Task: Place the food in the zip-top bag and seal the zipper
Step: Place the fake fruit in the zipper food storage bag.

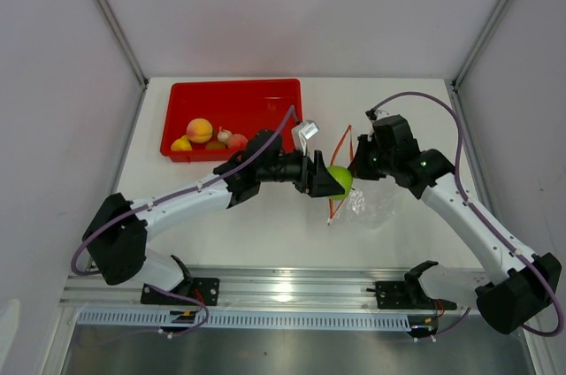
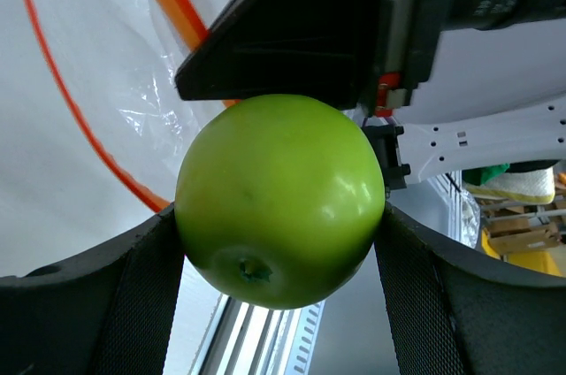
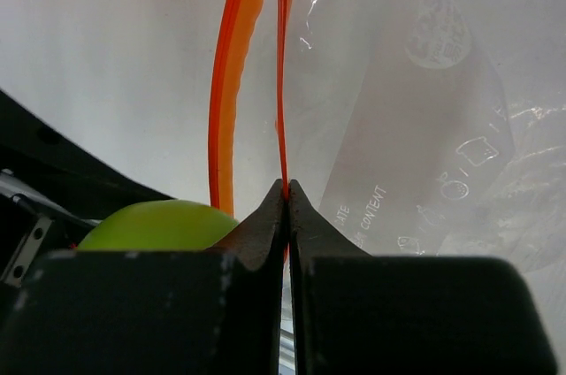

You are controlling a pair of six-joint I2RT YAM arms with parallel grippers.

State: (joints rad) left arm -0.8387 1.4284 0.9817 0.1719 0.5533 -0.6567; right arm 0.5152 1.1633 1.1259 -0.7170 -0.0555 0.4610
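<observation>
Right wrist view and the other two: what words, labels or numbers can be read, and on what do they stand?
"CONTENT": white print on the clear bag, right wrist view.
"ATE": just left of it on the same bag; the start of the word does not show.
Small white symbols higher on the bag: pictures only, no letters that can be read.
Top and left wrist views: nothing readable.

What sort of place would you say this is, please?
Probably a robotics lab test cell: plain white panel walls on aluminium framing, a white table, and toy fruit in a red plastic tray.
</observation>
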